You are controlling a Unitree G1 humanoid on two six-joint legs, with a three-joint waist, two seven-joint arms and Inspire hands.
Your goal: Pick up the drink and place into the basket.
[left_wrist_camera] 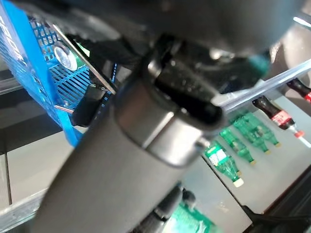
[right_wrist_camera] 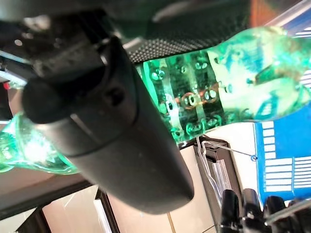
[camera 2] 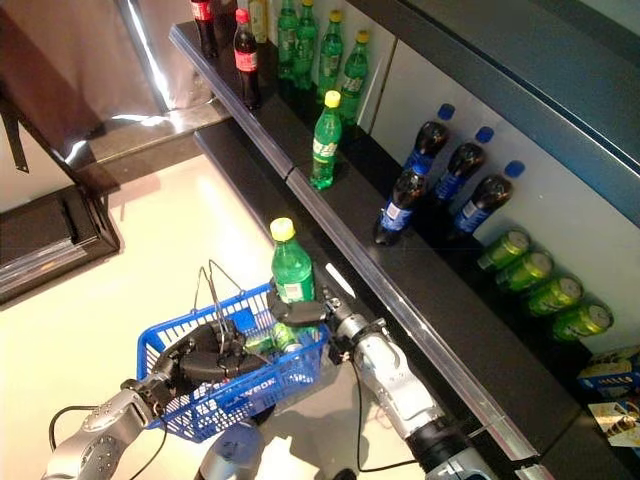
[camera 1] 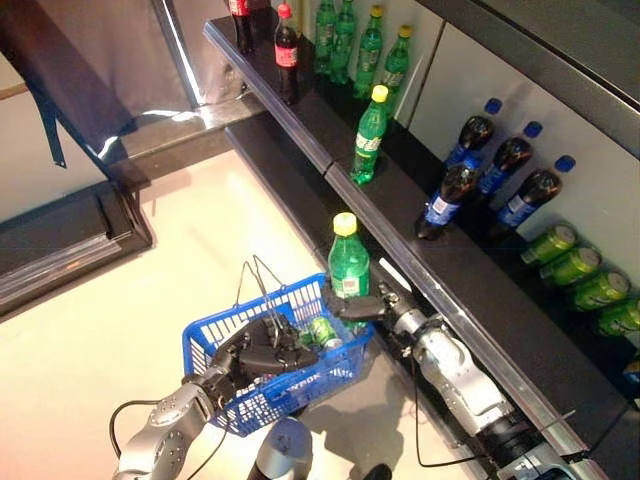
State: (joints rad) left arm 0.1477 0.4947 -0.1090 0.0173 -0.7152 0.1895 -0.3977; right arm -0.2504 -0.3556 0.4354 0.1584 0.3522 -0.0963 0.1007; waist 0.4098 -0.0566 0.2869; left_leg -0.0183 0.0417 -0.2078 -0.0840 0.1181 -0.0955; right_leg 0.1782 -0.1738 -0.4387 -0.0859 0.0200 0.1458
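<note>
A green drink bottle [camera 1: 348, 266] with a yellow cap stands upright over the far right corner of the blue basket [camera 1: 212, 342]. My right hand [camera 1: 360, 305] is curled round its lower part; the right wrist view shows the bottle [right_wrist_camera: 209, 104] pressed against the palm. My left hand [camera 1: 262, 352] is shut on the basket's wire handles [camera 1: 262, 290] and holds the basket above the floor. A green can [camera 1: 324, 333] lies inside the basket.
A long dark shelf [camera 1: 330, 160] runs beside the basket, with green bottles [camera 1: 369, 135], cola bottles [camera 1: 286, 45], blue-capped dark bottles [camera 1: 445, 195] and green cans [camera 1: 580, 265] on it. Pale floor [camera 1: 110, 320] lies to the left.
</note>
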